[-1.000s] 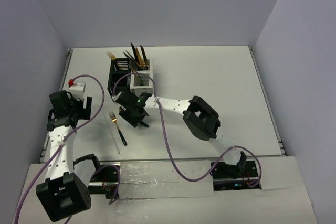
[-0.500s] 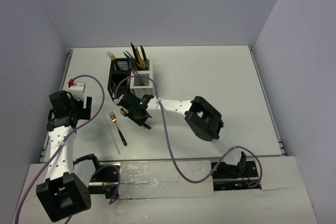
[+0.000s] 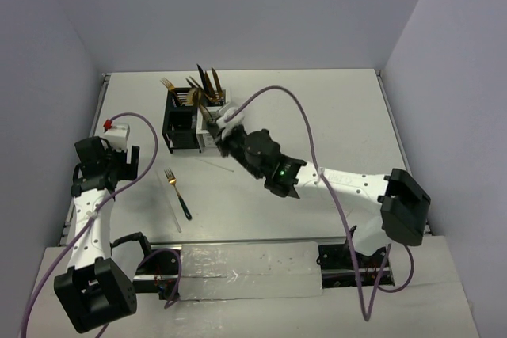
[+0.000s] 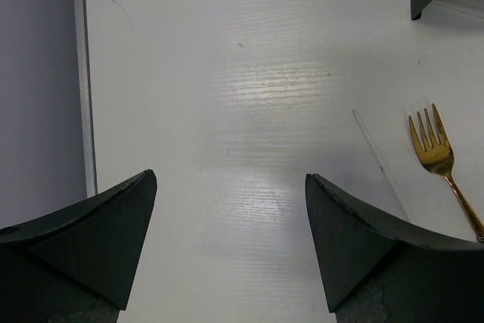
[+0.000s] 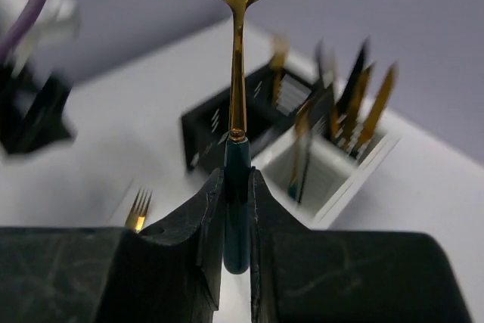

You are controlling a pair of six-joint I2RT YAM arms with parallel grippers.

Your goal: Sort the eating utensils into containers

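Observation:
My right gripper (image 5: 237, 175) is shut on the dark handle of a gold-bowled spoon (image 5: 237, 73), which it holds upright. In the top view it (image 3: 225, 134) hovers at the near right side of the white caddy (image 3: 214, 126). The black caddy (image 3: 180, 122) is joined to that caddy's left. The white caddy holds several utensils (image 3: 207, 85), the black one only a gold fork. They also show in the right wrist view, black (image 5: 261, 115) and white (image 5: 336, 175). A gold fork with a dark handle (image 3: 177, 193) lies on the table. My left gripper (image 4: 231, 187) is open and empty, left of the fork (image 4: 435, 149).
A thin clear stick (image 3: 175, 210) lies beside the fork and also shows in the left wrist view (image 4: 378, 158). The table's left rim (image 4: 82, 73) is close to my left gripper. Purple cables loop over both arms.
My right gripper rose from the table beside the fork and moved back right to the white caddy with the spoon. Its elbow swung far right. The left arm stayed still.

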